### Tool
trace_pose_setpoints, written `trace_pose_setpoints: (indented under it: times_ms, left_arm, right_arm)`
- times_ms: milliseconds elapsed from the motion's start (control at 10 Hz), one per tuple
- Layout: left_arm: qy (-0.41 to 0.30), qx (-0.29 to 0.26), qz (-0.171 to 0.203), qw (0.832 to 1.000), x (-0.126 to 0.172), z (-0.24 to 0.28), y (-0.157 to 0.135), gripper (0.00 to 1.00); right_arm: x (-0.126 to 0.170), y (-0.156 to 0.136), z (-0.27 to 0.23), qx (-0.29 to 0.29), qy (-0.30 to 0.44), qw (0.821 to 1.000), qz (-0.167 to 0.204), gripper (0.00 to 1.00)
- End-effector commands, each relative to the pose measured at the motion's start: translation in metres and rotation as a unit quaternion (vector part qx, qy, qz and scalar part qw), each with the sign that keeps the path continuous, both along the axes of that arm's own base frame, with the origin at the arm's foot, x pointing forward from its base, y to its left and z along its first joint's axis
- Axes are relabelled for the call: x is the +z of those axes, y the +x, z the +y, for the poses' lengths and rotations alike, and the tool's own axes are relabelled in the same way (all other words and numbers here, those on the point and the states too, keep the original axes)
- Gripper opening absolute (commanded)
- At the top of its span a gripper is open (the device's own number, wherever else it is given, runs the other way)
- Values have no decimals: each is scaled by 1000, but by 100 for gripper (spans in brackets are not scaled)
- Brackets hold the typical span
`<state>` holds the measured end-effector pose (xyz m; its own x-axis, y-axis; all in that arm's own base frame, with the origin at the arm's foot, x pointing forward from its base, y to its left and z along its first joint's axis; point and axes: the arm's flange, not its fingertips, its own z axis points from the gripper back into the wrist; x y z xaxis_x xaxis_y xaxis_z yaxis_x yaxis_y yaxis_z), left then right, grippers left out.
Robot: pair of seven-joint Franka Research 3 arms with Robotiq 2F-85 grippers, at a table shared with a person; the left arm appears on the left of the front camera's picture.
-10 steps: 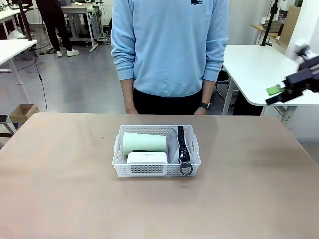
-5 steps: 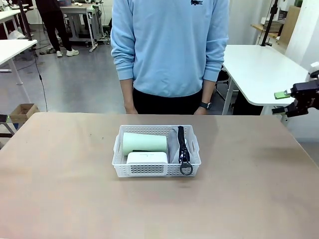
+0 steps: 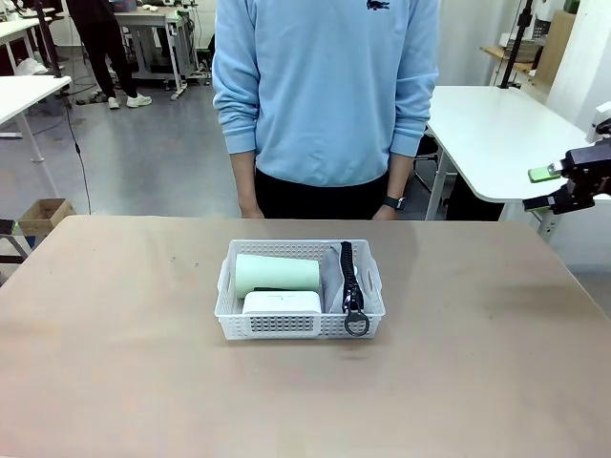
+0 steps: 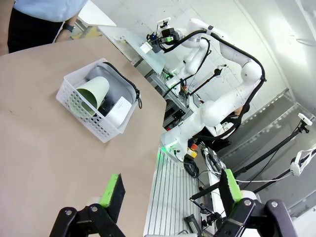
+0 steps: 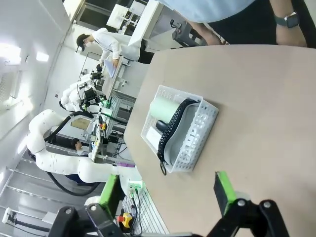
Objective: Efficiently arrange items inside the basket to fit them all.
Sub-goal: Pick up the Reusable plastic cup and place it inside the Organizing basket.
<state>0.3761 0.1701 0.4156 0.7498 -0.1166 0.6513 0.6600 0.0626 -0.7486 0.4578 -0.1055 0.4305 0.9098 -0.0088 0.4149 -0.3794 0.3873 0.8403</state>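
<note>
The white basket (image 3: 286, 326) sits mid-table. Inside it a pale green cup (image 3: 277, 274) lies on its side at the back left, with a small white device (image 3: 282, 303) in front of it. A grey pouch (image 3: 333, 277) with a black strap stands on edge along the right wall. My right gripper (image 3: 542, 189) hovers open and empty at the far right, well above the table. The left wrist view shows my left gripper (image 4: 170, 190) open and empty, far from the basket (image 4: 86, 121). From the right wrist, my right gripper (image 5: 165, 192) is open, with the basket (image 5: 200, 138) ahead.
A person in a light blue sweater (image 3: 325, 86) stands at the far edge, hands down by the table. A white table (image 3: 496, 134) stands behind on the right. Bare tabletop (image 3: 115, 363) surrounds the basket.
My right gripper has drawn back toward the right edge and steadied there, still open. The basket and its contents have not moved.
</note>
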Motion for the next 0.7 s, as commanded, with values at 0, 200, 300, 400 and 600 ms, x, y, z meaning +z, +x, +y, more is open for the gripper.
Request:
trace_pose_setpoints:
  times_ms: [0, 200, 300, 400, 600]
  left_arm:
    - [1, 1, -3, 1000, 1, -2, -1, 100]
    - [1, 1, -3, 1000, 1, -2, -1, 100]
    - [1, 1, -3, 1000, 1, -2, -1, 100]
    - [1, 1, -3, 1000, 1, -2, -1, 100]
    - [1, 1, -3, 1000, 1, -2, -1, 100]
  right_arm:
    - [0, -1, -3, 6, -1, 1000, -6, 100]
    - [0, -1, -3, 6, -1, 1000, -6, 100]
    - [0, -1, -3, 6, -1, 1000, -6, 100]
    - [0, -1, -3, 6, -1, 1000, -6, 100]
    - [0, -1, -3, 6, -1, 1000, -6, 100]
